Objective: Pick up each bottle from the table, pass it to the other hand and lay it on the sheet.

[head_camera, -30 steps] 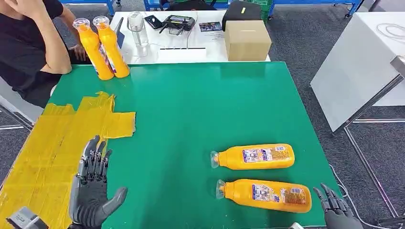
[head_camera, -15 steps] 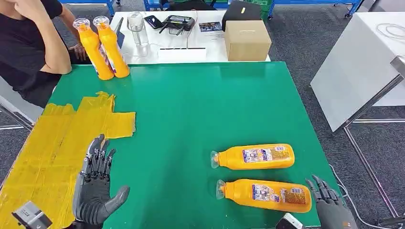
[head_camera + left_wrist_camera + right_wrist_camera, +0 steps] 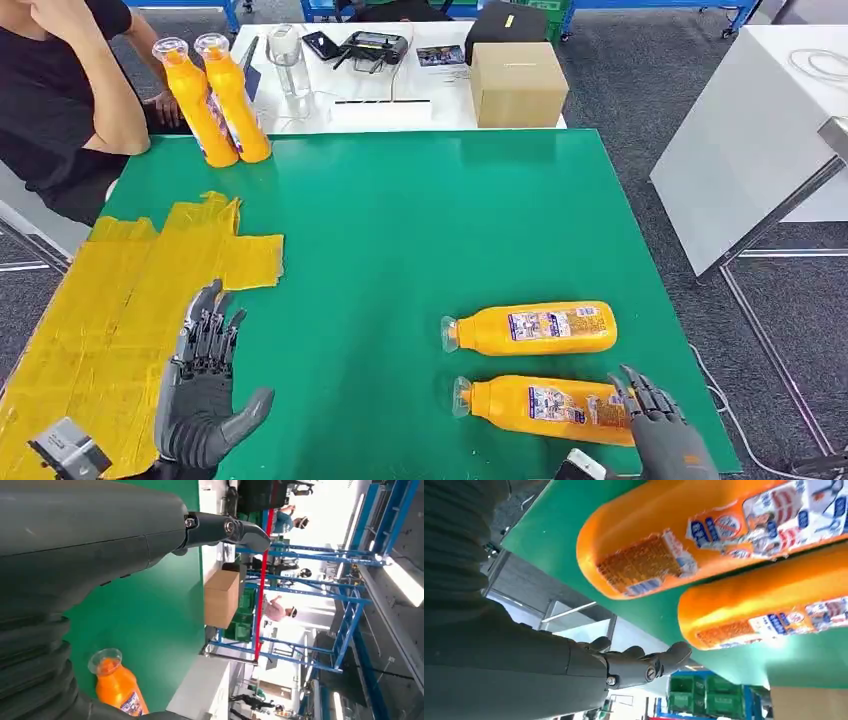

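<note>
Two orange bottles lie on their sides on the green table (image 3: 420,230), caps pointing left: the nearer bottle (image 3: 545,408) and the farther bottle (image 3: 532,330). In the right wrist view both show close up, the nearer bottle (image 3: 704,540) and the farther bottle (image 3: 769,610). My right hand (image 3: 658,430) is open, its fingers reaching over the base end of the nearer bottle. My left hand (image 3: 203,390) is open, fingers spread, hovering at the edge of the yellow sheet (image 3: 110,310). Two more orange bottles (image 3: 215,100) stand upright at the far left corner.
A person in black sits at the far left (image 3: 70,90). Behind the green table, a white table holds a cardboard box (image 3: 517,85), a clear bottle (image 3: 288,60) and a controller (image 3: 372,45). A white table (image 3: 760,130) stands to the right.
My right hand has moved left, from beyond the nearer bottle's base to over its end. My left hand has barely shifted.
</note>
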Robot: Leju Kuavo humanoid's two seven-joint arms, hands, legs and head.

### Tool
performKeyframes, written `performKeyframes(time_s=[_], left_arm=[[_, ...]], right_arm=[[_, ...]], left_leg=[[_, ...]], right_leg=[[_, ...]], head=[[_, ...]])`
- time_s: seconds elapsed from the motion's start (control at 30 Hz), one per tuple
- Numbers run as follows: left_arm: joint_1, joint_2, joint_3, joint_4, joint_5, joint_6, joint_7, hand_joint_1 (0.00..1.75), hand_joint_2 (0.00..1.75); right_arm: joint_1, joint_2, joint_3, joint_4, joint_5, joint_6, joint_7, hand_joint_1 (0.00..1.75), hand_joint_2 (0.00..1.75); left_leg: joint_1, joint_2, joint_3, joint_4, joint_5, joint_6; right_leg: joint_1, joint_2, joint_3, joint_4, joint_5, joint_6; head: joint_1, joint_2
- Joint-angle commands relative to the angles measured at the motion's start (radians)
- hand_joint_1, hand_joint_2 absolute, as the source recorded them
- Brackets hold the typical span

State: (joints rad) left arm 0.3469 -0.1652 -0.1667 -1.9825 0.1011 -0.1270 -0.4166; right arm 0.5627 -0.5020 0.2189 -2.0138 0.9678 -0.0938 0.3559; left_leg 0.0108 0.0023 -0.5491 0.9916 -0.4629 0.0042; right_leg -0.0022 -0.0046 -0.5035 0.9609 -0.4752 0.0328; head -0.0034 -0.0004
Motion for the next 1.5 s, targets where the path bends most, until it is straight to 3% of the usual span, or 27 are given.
performKeyframes(time_s=[0.03,1.13,1.33,1.43,1.47,1.5], left_arm=[[-0.03,0.024,-0.018,0.059,0.011,-0.002,0.008,0.0,1.75],[-0.061,0.041,-0.039,0.084,0.03,-0.001,0.018,0.0,1.75],[-0.088,0.051,-0.051,0.102,0.047,0.001,0.027,0.0,1.75],[-0.09,0.053,-0.053,0.109,0.049,0.004,0.026,0.0,1.75],[-0.1,0.055,-0.06,0.104,0.056,0.002,0.025,0.0,1.75],[-0.111,0.059,-0.07,0.105,0.062,0.007,0.034,0.0,1.75]], right_arm=[[-0.078,-0.055,0.105,0.117,-0.044,-0.022,0.031,0.0,1.75],[-0.256,-0.07,0.193,0.313,-0.132,0.067,-0.024,0.0,1.75],[-0.287,-0.152,0.296,0.363,-0.209,0.156,-0.005,0.0,1.75],[-0.277,-0.171,0.304,0.365,-0.223,0.136,-0.006,0.0,1.75],[-0.302,-0.176,0.335,0.371,-0.233,0.15,-0.006,0.23,1.75],[-0.32,-0.196,0.373,0.381,-0.262,0.18,0.006,1.36,1.75]], left_leg=[[0.0,0.001,0.004,-0.002,0.0,0.001],[0.0,0.0,0.003,-0.002,0.001,0.0],[0.0,-0.001,0.002,-0.002,0.001,0.001],[0.0,-0.002,0.003,-0.002,0.001,0.001],[0.0,-0.002,0.004,-0.002,0.001,0.001],[0.0,-0.003,0.005,-0.002,0.001,0.001]], right_leg=[[0.0,0.001,0.004,-0.003,0.001,0.0],[0.0,0.001,0.008,-0.003,0.001,0.0],[0.0,0.0,0.007,-0.002,0.001,0.0],[0.0,-0.002,0.008,-0.003,0.001,0.0],[0.0,-0.002,0.007,-0.003,0.001,0.0],[0.0,-0.002,0.006,-0.003,0.001,0.0]], head=[[0.0,0.0],[0.0,0.0],[0.0,0.0],[0.0,0.0],[0.0,0.0],[0.0,0.0]])
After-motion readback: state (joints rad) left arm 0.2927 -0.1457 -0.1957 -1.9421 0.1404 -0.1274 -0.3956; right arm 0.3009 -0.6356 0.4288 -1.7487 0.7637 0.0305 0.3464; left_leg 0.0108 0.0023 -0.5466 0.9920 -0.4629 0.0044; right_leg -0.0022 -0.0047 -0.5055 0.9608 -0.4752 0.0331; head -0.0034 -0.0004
